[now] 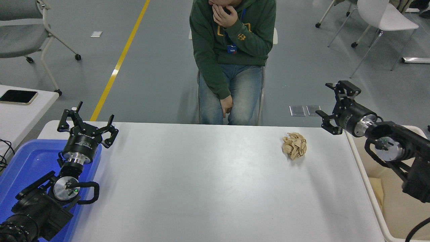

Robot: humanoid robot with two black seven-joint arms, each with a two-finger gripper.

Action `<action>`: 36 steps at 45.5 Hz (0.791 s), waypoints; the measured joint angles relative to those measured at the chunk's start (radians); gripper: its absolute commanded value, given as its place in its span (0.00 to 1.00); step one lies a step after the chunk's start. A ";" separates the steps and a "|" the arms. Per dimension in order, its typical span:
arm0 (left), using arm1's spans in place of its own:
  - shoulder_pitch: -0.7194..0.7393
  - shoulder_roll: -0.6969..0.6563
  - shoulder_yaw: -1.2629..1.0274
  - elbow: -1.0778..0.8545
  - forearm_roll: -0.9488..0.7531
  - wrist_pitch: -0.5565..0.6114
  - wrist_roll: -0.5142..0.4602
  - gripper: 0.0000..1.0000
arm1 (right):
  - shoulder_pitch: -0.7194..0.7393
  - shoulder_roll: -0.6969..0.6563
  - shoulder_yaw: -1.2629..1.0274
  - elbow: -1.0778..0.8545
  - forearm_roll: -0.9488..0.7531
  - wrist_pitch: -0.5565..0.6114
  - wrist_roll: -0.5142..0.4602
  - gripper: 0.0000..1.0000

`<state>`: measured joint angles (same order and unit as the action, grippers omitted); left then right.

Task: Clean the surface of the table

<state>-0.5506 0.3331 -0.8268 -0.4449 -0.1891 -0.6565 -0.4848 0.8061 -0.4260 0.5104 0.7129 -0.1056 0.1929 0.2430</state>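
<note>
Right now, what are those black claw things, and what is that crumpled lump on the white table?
They are a robot's two arms, seen from a camera up high on the robot, looking down. Each ends in an end effector, a claw for grabbing. The left end effector rests open over a blue tray. The right end effector is open too, up in the air near a crumpled ball of brown paper. Neither holds anything. The paper is the only thing lying loose on the table surface. A beige bin stands to the right. A person sits watching.
</note>
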 measured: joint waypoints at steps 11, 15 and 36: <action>0.000 0.000 0.000 0.000 0.000 0.000 0.000 1.00 | -0.030 0.075 0.044 0.000 -0.008 -0.001 0.098 0.98; 0.001 0.000 0.000 0.000 0.000 0.000 0.000 1.00 | -0.033 0.101 0.047 -0.013 -0.013 -0.005 0.118 0.98; 0.001 0.000 0.000 0.000 0.000 0.000 0.000 1.00 | -0.022 0.193 0.041 -0.082 -0.208 -0.069 0.150 0.98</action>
<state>-0.5492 0.3328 -0.8268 -0.4448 -0.1887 -0.6565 -0.4849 0.7840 -0.2331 0.5509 0.6308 -0.3136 0.1243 0.3926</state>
